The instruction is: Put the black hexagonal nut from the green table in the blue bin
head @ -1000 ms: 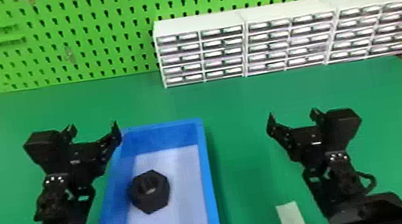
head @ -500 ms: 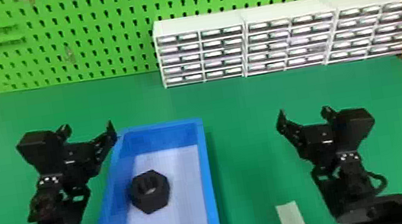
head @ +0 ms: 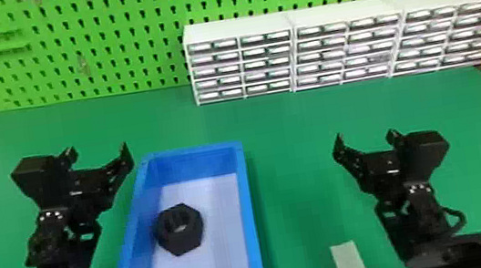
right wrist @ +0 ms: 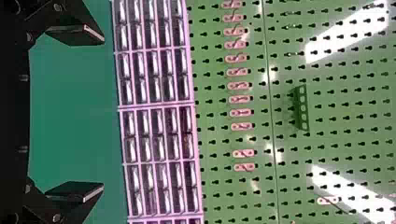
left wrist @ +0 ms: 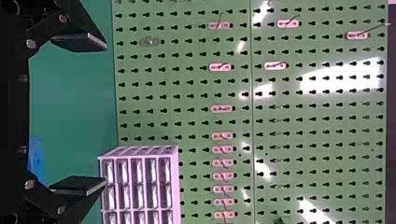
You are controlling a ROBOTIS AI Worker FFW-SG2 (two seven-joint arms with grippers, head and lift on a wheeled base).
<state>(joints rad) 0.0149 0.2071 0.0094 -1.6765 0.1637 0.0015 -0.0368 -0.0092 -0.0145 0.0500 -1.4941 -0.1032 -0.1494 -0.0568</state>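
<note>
Already, the black hexagonal nut [head: 168,242] lies inside the blue bin [head: 250,226].

The blue bin [head: 248,217] looks like smooth plastic, the black hexagonal nut [head: 188,244] matt. Beyond the smooth desk's [head: 291,137] far edge, the pegboard [left wrist: 341,79] shines glossy.

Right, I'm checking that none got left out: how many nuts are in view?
1: the black nut lies in the blue bin, nearer its left wall. Another could be hidden behind the left arm or right arm.
</note>
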